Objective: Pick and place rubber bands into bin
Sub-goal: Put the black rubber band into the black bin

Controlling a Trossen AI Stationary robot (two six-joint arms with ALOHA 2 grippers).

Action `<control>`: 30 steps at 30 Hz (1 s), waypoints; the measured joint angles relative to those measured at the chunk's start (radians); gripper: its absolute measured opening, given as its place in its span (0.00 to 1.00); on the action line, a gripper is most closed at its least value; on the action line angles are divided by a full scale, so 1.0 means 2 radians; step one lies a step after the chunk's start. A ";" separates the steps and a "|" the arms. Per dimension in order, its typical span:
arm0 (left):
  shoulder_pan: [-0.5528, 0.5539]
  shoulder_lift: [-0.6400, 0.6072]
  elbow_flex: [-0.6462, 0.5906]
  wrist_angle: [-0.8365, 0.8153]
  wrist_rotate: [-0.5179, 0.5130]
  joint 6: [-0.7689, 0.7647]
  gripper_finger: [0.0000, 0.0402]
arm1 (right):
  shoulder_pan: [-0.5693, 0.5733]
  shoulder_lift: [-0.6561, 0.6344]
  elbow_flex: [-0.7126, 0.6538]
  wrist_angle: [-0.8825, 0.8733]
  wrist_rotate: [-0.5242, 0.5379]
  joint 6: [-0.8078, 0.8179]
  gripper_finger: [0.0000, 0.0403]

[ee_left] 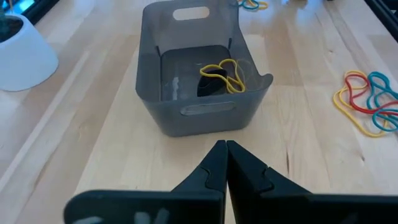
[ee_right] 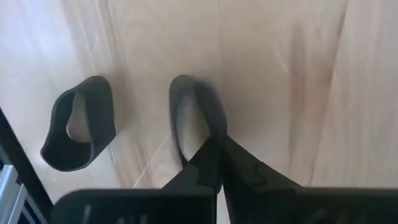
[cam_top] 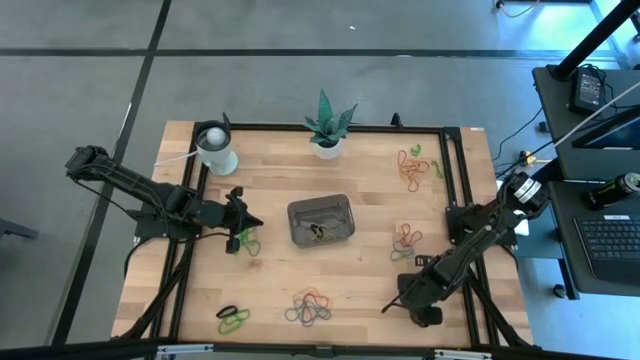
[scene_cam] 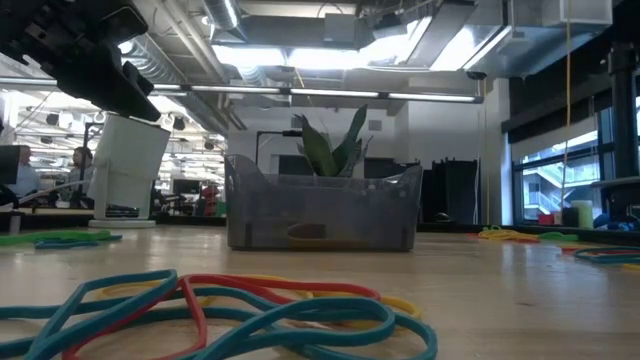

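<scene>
The right gripper (ee_right: 219,144) jaws pinch a black rubber band (ee_right: 198,102) against the tabletop (ee_right: 280,74). A second black band (ee_right: 79,122) lies just beside it. The left gripper (ee_left: 225,149) jaws, closed and empty, point at the bin (ee_left: 198,112).

The left gripper (ee_left: 222,148) is held raised over the table's left half, its fingers pressed together. The right gripper (ee_right: 217,144) is lowered at the front right, fingers pinched together.

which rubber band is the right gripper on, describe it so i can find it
Start at the wooden table, on its front edge at the robot's right, where the right gripper is down at the surface. Two black rubber bands lie there side by side. Yours is the black band pinched between the shut fingers; the other black band lies apart from it, untouched.
</scene>
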 joint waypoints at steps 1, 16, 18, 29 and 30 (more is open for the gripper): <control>0.000 0.000 0.000 0.000 0.000 0.000 0.00 | 0.000 0.000 0.009 -0.010 -0.004 -0.001 0.03; 0.000 0.000 0.000 0.001 -0.003 -0.019 0.00 | -0.070 -0.098 0.165 -0.141 0.247 -0.006 0.01; 0.000 0.000 0.000 0.001 -0.003 -0.019 0.00 | -0.097 -0.098 0.178 -0.138 0.270 -0.023 0.01; 0.000 0.000 0.000 0.001 -0.003 -0.020 0.00 | -0.293 -0.055 0.187 0.100 0.193 -0.173 0.00; 0.000 0.000 0.000 0.001 -0.003 -0.020 0.00 | -0.308 -0.045 0.191 0.114 0.180 -0.183 0.00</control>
